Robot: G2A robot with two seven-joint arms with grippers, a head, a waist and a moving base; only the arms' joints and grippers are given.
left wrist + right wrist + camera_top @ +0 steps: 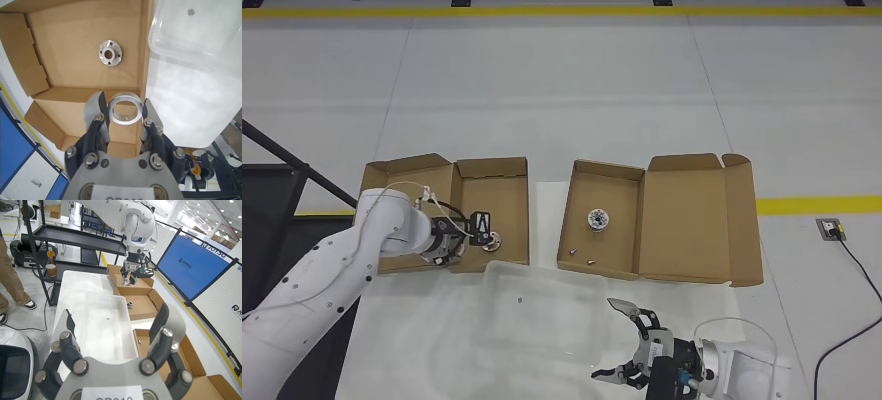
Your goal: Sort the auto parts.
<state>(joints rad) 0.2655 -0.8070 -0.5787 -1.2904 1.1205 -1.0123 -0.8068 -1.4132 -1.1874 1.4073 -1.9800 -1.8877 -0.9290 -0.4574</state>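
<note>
Cardboard walls stand well below the left tool, which is clamped on a plain metal ring by its outer wall. The ring's flanks are partly hidden behind the ribbed fingertips. It hangs over a corner of the left box, next to the white plastic tray with rounded corners. Past the fingertips a flanged metal hub with a centre bore lies flat, bare box floor all round it. The right tool hovers spread wide, holding nothing, above the tray. A dark speck under it is too small to identify. Beyond it the right box holds a round part and small bolts.
</note>
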